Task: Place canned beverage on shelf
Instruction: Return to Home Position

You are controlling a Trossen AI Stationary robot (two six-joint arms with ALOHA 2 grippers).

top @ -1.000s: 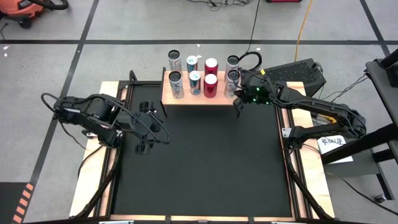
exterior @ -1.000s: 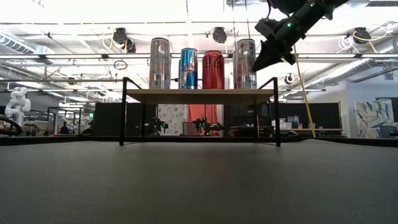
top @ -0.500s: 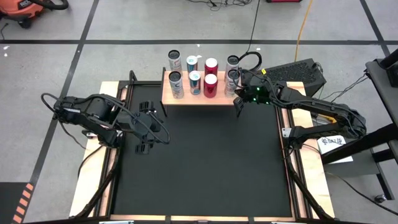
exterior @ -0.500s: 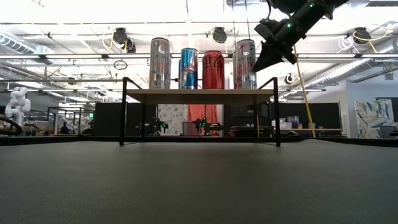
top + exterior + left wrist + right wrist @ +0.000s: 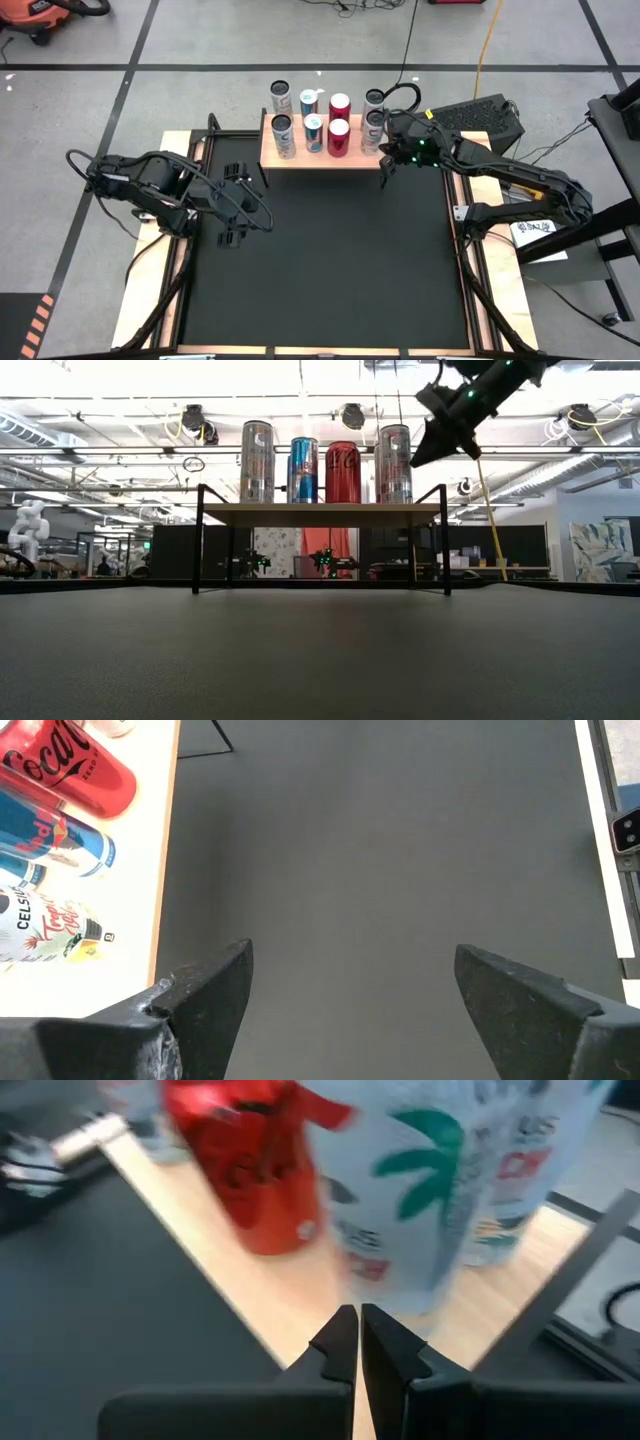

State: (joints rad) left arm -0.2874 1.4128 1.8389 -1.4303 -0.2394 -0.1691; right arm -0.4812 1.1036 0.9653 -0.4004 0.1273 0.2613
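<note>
Black mat (image 5: 320,650) fills the low view's foreground. Left gripper (image 5: 350,980) hangs over it, left-centre of the high view, fingers wide apart, empty. Right gripper (image 5: 356,1316) is up high, just beside the right end of the shelf (image 5: 320,514), upper centre of the high view; fingers pinched together on nothing.

Nearest it is the white can with the green palm print (image 5: 450,1180), upright at the right end of the front row. Next along are the red Coca-Cola can (image 5: 70,765), the blue Red Bull can (image 5: 50,840) and the white-yellow Celsius can (image 5: 40,925). The high view shows a back row of cans (image 5: 309,100) behind, four of them.

My read on handling: slim thin-wall aluminium, slick, dents under a hard squeeze, tall so tippy. I'd grip mid-body with a light clamp.

Hazards: cans stand close, so there's little finger room between them. The right arm's pull-away could clip the end can or the black shelf leg (image 5: 445,540). Beyond the table there's a black case (image 5: 480,115) on the floor.
</note>
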